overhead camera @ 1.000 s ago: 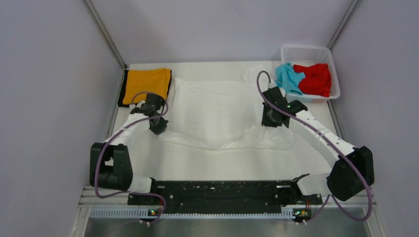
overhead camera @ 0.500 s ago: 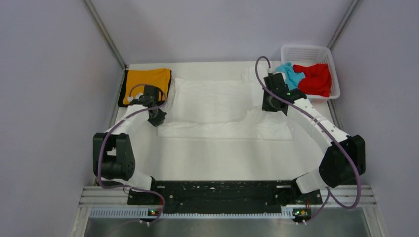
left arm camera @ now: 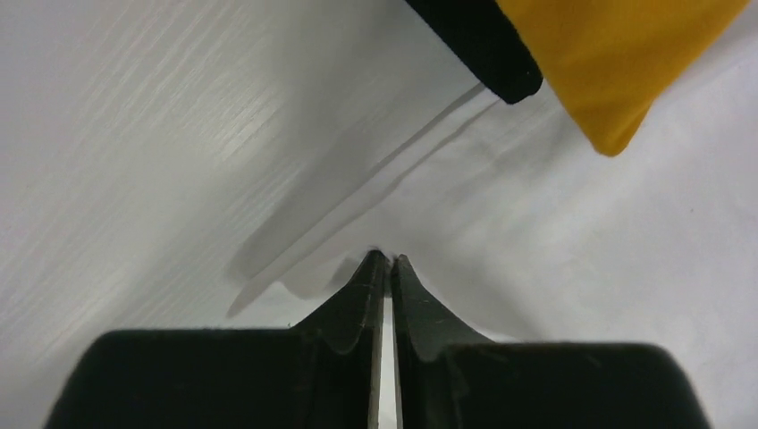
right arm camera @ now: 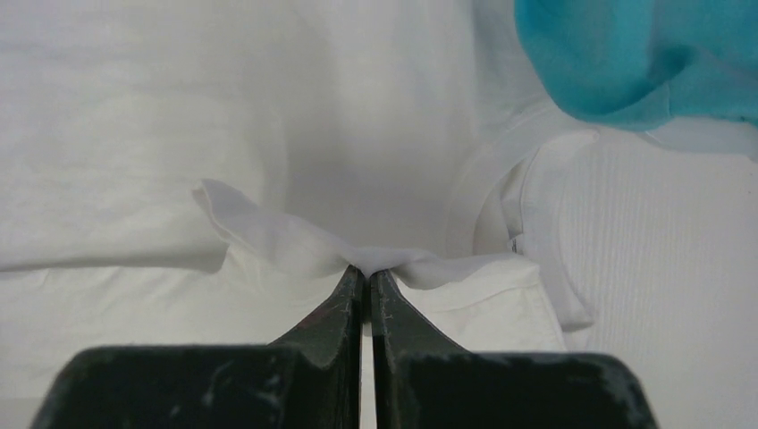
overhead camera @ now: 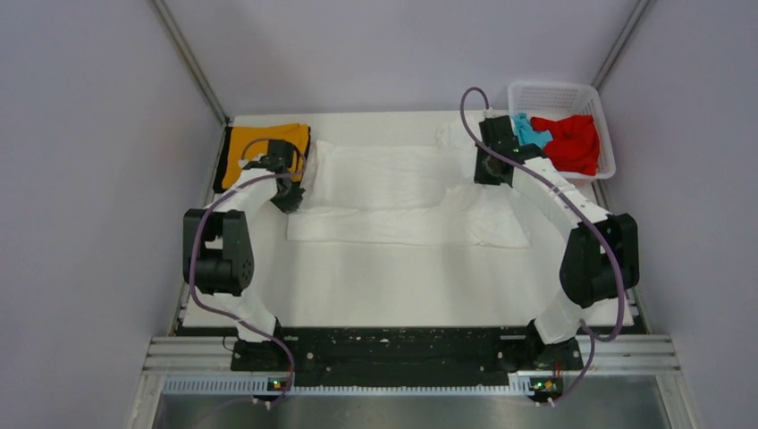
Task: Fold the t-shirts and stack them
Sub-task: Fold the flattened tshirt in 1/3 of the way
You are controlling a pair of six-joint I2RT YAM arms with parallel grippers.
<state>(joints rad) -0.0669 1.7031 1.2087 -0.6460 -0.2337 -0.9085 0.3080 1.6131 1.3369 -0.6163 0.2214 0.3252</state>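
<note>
The large white t-shirt (overhead camera: 393,192) lies across the middle of the table, folded into a wide band. My left gripper (overhead camera: 288,202) is at its left end, just starting to open at the white cloth (left arm camera: 554,250), its tips (left arm camera: 386,259) low over the table. My right gripper (overhead camera: 488,177) is at the right end, shut on a pinched fold of the white t-shirt (right arm camera: 295,241) next to the collar (right arm camera: 536,223). The folded orange t-shirt (overhead camera: 259,147) with black trim (left arm camera: 483,45) lies at the far left. The light blue t-shirt (overhead camera: 527,132) and the red t-shirt (overhead camera: 572,143) sit in the basket.
The white lattice basket (overhead camera: 559,92) stands in the far right corner, the light blue cloth (right arm camera: 635,54) hanging over its side close to my right gripper. Grey walls close in the table on three sides. Bare tabletop (overhead camera: 402,286) lies between the shirt and the arm bases.
Both grippers have moved toward the far edge, carrying the white t-shirt's near edge over its far part. The shirt went from a spread shape to a narrower folded band.
</note>
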